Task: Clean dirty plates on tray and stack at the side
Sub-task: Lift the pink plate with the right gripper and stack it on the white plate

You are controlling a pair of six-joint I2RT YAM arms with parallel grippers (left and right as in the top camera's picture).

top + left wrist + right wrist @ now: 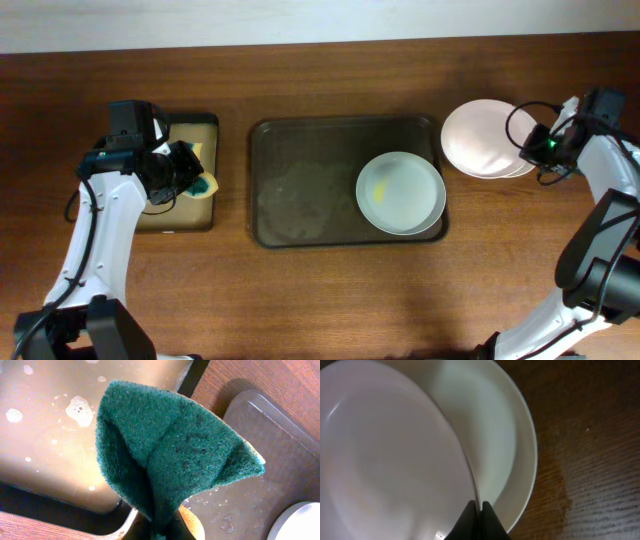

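One dirty plate (401, 192), pale bluish-white with a yellow smear, lies in the right part of the dark tray (300, 190); its edge also shows in the left wrist view (300, 522). One white plate lies on the table right of the tray, with another held above it. My right gripper (527, 150) is shut on the rim of the top plate (390, 455), which is held offset above the lower plate (500, 435); the fingers (480, 507) pinch its edge. My left gripper (195, 180) is shut on a folded green sponge (170, 450), held just above the small tray's right edge.
A smaller black tray with a tan, soapy, wet inside (50, 435) sits left of the dark tray (260, 485). The dark tray's left half is wet. A wet stain marks the wood beside the white plates (560, 485).
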